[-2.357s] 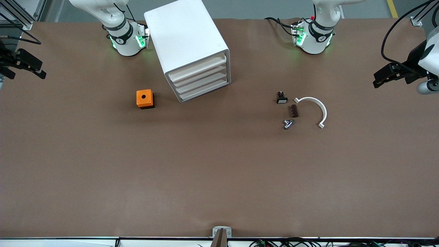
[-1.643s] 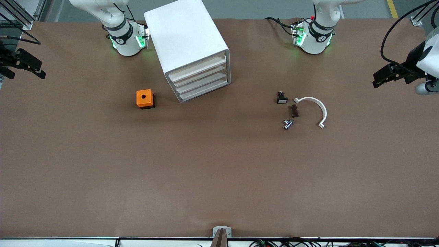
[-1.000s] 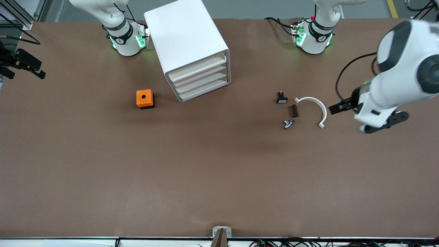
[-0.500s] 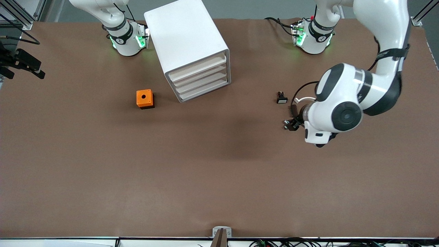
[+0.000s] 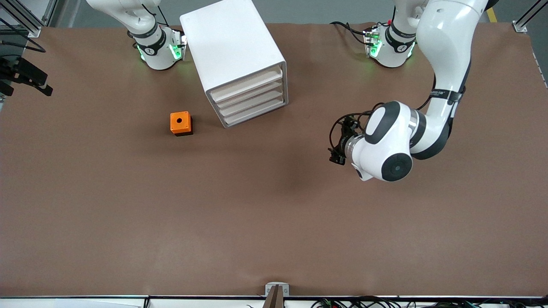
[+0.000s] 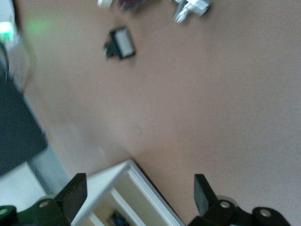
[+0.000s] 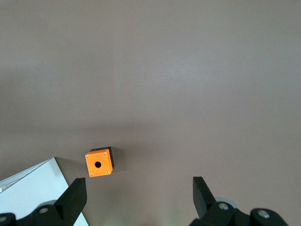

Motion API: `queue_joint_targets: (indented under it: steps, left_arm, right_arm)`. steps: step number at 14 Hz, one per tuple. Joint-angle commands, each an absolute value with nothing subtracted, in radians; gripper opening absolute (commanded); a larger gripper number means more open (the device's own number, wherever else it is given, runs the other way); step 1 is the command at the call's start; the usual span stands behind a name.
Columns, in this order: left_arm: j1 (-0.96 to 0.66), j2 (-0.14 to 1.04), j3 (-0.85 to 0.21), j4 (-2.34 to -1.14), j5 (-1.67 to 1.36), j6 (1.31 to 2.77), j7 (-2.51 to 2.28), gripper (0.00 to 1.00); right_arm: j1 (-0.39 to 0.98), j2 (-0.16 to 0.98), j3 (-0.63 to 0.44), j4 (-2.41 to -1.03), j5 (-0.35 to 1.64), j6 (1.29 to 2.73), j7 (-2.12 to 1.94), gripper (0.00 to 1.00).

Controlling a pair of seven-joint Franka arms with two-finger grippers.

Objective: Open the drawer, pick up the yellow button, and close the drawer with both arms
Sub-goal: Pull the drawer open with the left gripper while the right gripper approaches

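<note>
The white drawer cabinet (image 5: 239, 64) stands on the table with all its drawers shut. The button is not in view. My left gripper (image 5: 339, 144) is open and empty, up over the table between the cabinet and the small parts. In the left wrist view (image 6: 138, 200) it points at a corner of the cabinet (image 6: 124, 197), still some way off. My right gripper (image 5: 36, 81) waits open and empty at the right arm's end of the table. In the right wrist view (image 7: 139, 202) it hangs high over the bare table.
An orange box with a black hole (image 5: 181, 123) sits beside the cabinet toward the right arm's end; it also shows in the right wrist view (image 7: 99, 163). A small black part with a white face (image 6: 120, 44) and a metal part (image 6: 190, 7) lie under the left arm.
My left arm has swung in from the table's end toward the cabinet and now covers the small parts. My right gripper has barely shifted.
</note>
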State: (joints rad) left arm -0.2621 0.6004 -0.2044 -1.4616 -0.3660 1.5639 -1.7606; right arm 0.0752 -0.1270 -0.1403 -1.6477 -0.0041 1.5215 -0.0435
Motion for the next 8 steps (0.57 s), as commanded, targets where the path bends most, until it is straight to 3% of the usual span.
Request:
queue_joint_targets:
  steps: [1, 5, 8]
  left_arm:
    - [-0.288, 0.633, -0.202, -1.436, -0.461, 1.508, -1.886, 1.00]
    - [-0.295, 0.705, -0.202, -1.434, -0.731, 1.466, -2.049, 0.93]
    - [-0.308, 0.755, -0.201, -1.433, -0.895, 1.466, -2.195, 0.89]
  right_arm:
    - [0.080, 0.018, -0.138, -1.593, -0.008, 1.531, -0.051, 1.00]
    - [0.057, 0.130, -0.141, -1.554, -0.011, 1.532, -0.052, 1.00]
    - [0.052, 0.137, -0.141, -1.552, -0.011, 1.532, -0.042, 1.00]
